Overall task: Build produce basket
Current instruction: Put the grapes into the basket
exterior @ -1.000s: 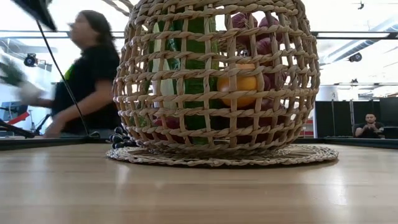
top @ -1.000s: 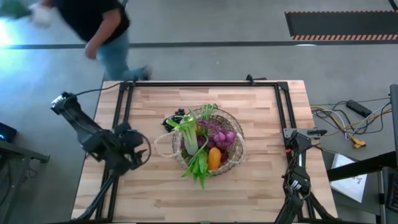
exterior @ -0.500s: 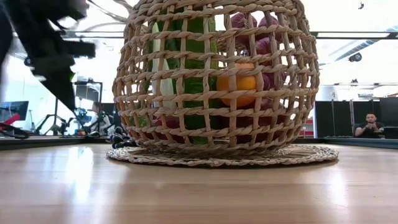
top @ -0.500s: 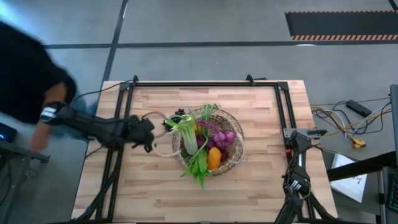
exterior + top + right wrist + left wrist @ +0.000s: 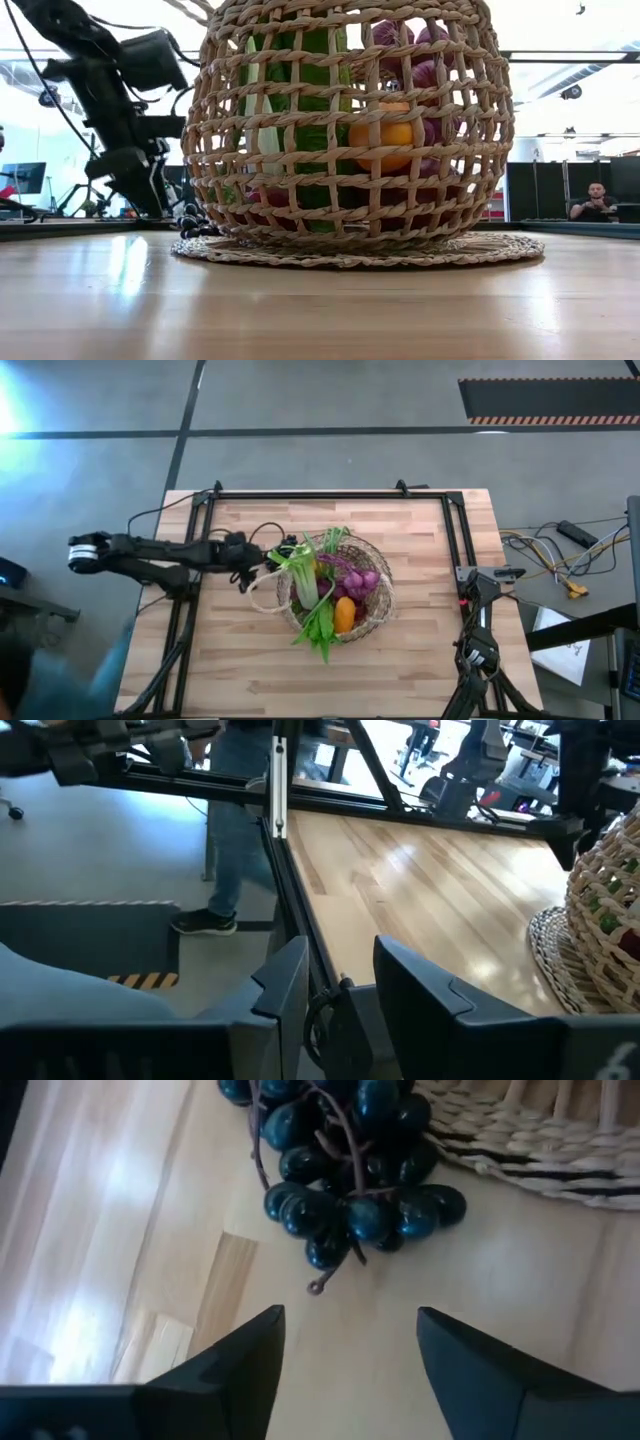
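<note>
The woven basket (image 5: 372, 600) stands mid-table on its flat woven base (image 5: 480, 250). It holds a white-green leek (image 5: 305, 582), green leaves (image 5: 320, 628), an orange piece (image 5: 344, 614) and purple bunches (image 5: 355, 576). Dark grapes (image 5: 284, 549) (image 5: 350, 1170) lie on the table by the basket's far-left side. My left gripper (image 5: 252, 563) (image 5: 350, 1350) hovers open just left of the grapes, tilted down, its fingers short of them. At the table's right edge, my right gripper (image 5: 340, 985) waits open with nothing between its fingers.
The basket's thin loop handle (image 5: 260, 592) droops onto the table on its left side, close under my left arm. A black frame rail (image 5: 200, 540) runs along the table's edges. Bare wood (image 5: 250, 670) lies toward the near edge. A cable (image 5: 160, 512) trails off the far left.
My left arm has swung from the table's left edge toward the basket and come down, its gripper now low over the table beside the grapes. A person who stood beyond the far left corner has moved to the near left, still partly in view. The basket and produce have kept still.
</note>
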Available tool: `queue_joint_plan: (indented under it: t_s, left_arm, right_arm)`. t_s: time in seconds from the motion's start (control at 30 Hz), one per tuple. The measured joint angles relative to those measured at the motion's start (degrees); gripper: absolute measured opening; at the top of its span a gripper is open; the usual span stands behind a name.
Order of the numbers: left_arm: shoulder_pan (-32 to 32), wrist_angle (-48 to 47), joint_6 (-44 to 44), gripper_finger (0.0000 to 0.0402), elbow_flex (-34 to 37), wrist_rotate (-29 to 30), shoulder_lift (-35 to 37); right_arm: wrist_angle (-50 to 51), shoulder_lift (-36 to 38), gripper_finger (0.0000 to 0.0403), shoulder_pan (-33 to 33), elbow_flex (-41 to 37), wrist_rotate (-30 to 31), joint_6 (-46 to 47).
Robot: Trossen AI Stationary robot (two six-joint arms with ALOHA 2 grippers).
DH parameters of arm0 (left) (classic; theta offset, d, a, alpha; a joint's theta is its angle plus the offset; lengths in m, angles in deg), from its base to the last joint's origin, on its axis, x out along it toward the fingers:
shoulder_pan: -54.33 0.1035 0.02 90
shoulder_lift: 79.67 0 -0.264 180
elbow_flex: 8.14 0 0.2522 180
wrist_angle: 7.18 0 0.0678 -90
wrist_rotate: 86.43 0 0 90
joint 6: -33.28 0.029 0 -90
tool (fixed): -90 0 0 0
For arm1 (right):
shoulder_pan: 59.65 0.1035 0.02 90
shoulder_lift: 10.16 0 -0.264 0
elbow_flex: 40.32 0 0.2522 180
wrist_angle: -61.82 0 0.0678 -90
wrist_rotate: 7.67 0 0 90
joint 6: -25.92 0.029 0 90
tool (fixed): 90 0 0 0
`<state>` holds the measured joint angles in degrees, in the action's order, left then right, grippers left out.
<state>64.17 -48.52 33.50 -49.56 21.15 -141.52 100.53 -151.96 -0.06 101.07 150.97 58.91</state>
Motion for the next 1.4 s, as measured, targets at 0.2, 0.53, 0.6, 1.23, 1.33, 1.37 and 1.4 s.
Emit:
queue_joint_plan:
  t_s: [0.2,0.53,0.6,1.23,1.33,1.37,1.4]
  left_arm:
    - [1.5,4.3,3.5,0.0172,-0.1,0.1,-6.2]
    - [1.7,14.0,6.8,0.0155,-0.2,1.3,-14.3]
    - [1.6,14.1,7.7,0.0147,-0.2,1.3,-14.8]
    - [-6.6,-9.4,-3.1,0.0003,-8.9,6.1,-1.4]
    - [-9.0,-18.9,-8.6,0.0002,-14.3,10.4,2.5]
    - [-9.8,-21.7,-10.3,0.0002,-16.4,11.2,3.6]
    - [-10.6,-24.2,-11.7,0.0002,-18.7,11.7,4.7]
  right_arm:
    - [0.0,0.0,0.0109,0.0,0.0,0.0,0.2]
    - [0.0,0.0,0.0109,0.0,0.0,0.0,0.6]
    - [0.0,0.0,0.0109,0.0,-0.2,0.0,0.7]
    - [0.0,0.0,0.0109,0.0,-0.5,0.0,1.7]
    - [0.0,0.0,0.0109,0.0,-0.5,0.0,1.6]
    - [0.0,0.0,0.0109,0.0,-0.5,0.0,1.6]
    - [0.0,0.0,0.0109,0.0,-0.5,0.3,1.5]
